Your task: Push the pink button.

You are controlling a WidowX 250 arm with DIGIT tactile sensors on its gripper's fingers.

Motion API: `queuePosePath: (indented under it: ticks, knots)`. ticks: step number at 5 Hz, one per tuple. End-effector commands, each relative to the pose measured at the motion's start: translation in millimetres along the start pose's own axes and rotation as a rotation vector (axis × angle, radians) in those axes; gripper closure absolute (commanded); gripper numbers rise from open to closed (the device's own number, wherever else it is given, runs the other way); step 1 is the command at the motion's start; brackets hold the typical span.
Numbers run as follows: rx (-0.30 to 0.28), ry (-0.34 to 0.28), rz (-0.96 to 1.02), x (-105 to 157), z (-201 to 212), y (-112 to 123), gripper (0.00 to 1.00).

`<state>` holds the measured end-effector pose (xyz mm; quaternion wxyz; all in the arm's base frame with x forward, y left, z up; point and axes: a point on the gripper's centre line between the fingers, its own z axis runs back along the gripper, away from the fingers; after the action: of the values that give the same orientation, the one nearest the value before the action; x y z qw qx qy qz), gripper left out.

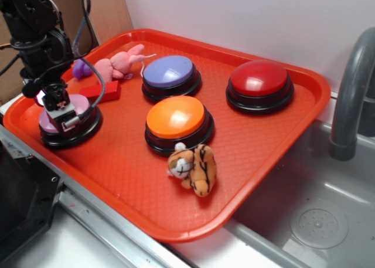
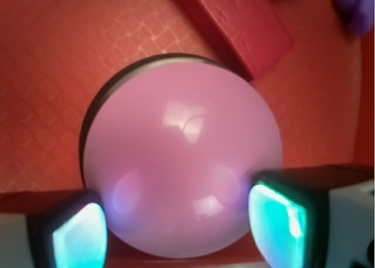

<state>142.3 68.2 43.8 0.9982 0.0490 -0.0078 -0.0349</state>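
My wrist view has the two fingertip pads (image 2: 79, 236) at the bottom corners, set wide apart, gripping nothing. The pink button (image 2: 181, 162) fills the gap between them, its dome directly beneath the camera. A red block (image 2: 234, 24) lies just beyond its rim.

In the exterior view the end effector (image 1: 58, 107) sits over the pink button (image 1: 82, 104) at the left end of the orange tray (image 1: 258, 151); I cannot tell if it touches the dome. Nearest the camera lies a striped tiger toy (image 1: 193, 168), with the orange button (image 1: 177, 118) just behind. Farther back are the lavender button (image 1: 170, 73) and the red button (image 1: 259, 80). The pink plush toy (image 1: 120, 64) lies by the far left rim. The counter (image 1: 58, 244) carries the tray beside a sink (image 1: 328, 215).
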Motion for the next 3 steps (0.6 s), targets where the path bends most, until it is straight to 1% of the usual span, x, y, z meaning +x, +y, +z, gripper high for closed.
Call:
queuePosePath:
  ticks: [1, 2, 3]
  knots:
    - [-0.080, 0.005, -0.010, 20, 1, 10, 0.00]
    - [-0.094, 0.018, -0.015, 21, 12, 15, 0.00]
    - [-0.122, -0.008, 0.035, 20, 29, 21, 0.00]
